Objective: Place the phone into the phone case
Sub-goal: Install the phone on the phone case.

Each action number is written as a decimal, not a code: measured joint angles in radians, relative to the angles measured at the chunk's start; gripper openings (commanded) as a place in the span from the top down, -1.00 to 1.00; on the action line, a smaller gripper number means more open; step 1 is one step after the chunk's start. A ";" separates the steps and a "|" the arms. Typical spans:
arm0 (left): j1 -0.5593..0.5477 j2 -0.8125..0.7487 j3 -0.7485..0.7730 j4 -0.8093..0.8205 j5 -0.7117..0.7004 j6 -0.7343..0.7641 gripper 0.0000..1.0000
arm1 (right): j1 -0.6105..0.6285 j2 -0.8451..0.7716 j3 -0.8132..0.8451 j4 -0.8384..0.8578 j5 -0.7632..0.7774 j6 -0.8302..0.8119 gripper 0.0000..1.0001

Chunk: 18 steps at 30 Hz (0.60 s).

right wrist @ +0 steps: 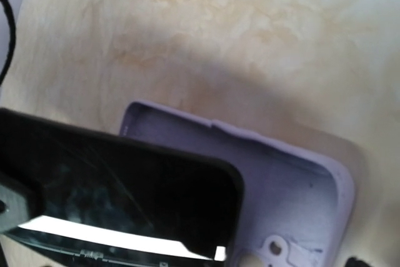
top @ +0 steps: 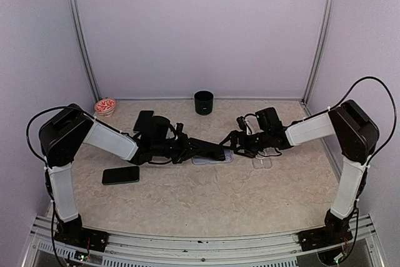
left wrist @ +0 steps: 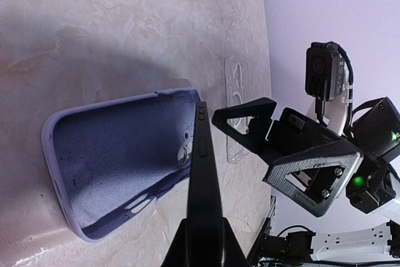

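While the left gripper (top: 186,149) clamps the phone (left wrist: 203,179) edge-on over the lilac case (left wrist: 119,154), the right gripper (top: 232,142) stands wide at the phone's three o'clock; it holds nothing.

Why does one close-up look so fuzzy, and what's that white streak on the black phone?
Right wrist view: soft focus all over, the phone likely too near the lens; the streak looks like glare on its glass. Left wrist view: sharper, a broad shadow on the table around the case. Top view: even, soft light.
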<state>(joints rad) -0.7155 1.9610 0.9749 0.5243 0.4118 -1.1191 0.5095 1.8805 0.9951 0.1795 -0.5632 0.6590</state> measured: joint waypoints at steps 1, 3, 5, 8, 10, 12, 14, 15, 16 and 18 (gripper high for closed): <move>0.002 0.001 0.003 0.000 0.001 0.000 1.00 | 0.000 0.004 0.000 0.000 -0.002 0.000 -0.99; 0.003 0.007 0.012 0.001 0.002 0.000 1.00 | 0.000 0.010 0.000 0.000 -0.003 0.000 -0.99; 0.003 0.016 0.021 0.005 0.004 -0.001 1.00 | 0.000 0.014 0.000 0.001 -0.006 0.000 -0.99; 0.003 0.030 0.031 0.006 0.011 -0.002 1.00 | 0.000 0.019 0.000 0.002 -0.007 -0.002 -0.99; 0.003 0.040 0.032 0.006 0.016 -0.002 1.00 | 0.000 0.022 0.000 0.004 -0.010 -0.003 -0.99; 0.003 0.045 0.032 0.006 0.020 -0.003 1.00 | 0.000 0.026 0.000 0.006 -0.013 -0.003 -0.99; 0.003 0.046 0.033 0.006 0.021 -0.003 1.00 | 0.000 0.029 0.000 0.008 -0.016 -0.003 -0.99; 0.003 0.047 0.035 0.006 0.022 -0.003 1.00 | 0.000 0.031 0.000 0.010 -0.018 -0.003 -0.99; 0.003 0.049 0.039 0.006 0.023 -0.003 1.00 | 0.000 0.033 0.000 0.013 -0.021 -0.002 -0.99; 0.003 0.056 0.047 0.006 0.027 -0.003 1.00 | 0.000 0.037 0.000 0.014 -0.026 -0.002 -0.99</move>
<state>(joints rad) -0.7120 2.0171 1.0222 0.5304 0.4385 -1.1221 0.5091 1.9179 0.9955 0.1940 -0.5888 0.6567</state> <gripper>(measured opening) 0.072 0.996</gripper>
